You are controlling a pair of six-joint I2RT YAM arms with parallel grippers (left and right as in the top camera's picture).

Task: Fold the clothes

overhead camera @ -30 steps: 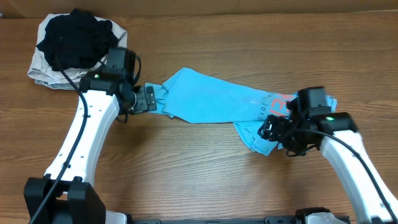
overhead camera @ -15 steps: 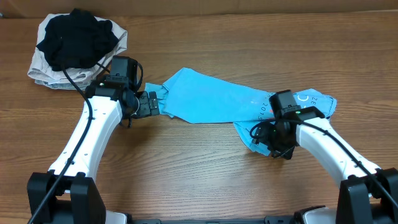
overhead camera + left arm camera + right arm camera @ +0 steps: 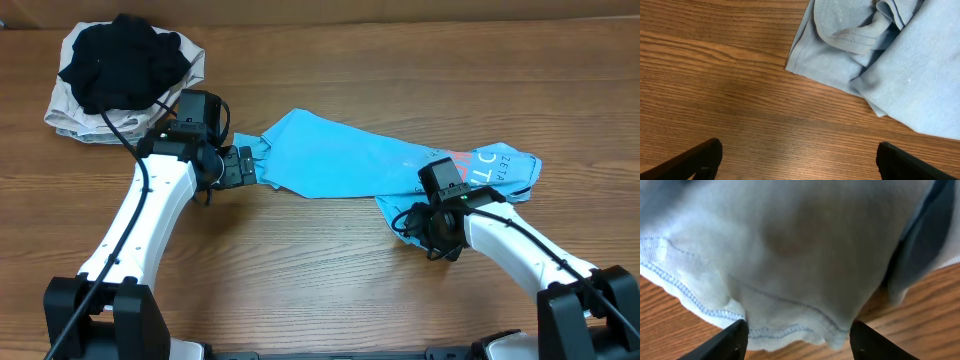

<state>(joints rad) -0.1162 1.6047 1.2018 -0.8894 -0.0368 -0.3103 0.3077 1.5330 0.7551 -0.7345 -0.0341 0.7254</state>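
The sky-blue T-shirt (image 3: 350,160) lies bunched in a long strip across the middle of the wooden table, its red and white lettering (image 3: 480,165) at the right end. My left gripper (image 3: 238,167) is open at the shirt's left end, over bare wood; the left wrist view shows the shirt's hem (image 3: 860,45) ahead of the spread fingers (image 3: 797,160). My right gripper (image 3: 415,225) is open at the shirt's lower right corner; in the right wrist view a stitched hem (image 3: 790,325) lies between the fingers (image 3: 797,340).
A black garment (image 3: 125,60) sits on a beige folded cloth (image 3: 75,115) at the back left corner. Bare wooden table (image 3: 320,270) lies in front of the shirt.
My right arm has swung left and down over the shirt's lower right corner, uncovering the lettering. My left arm has hardly moved.
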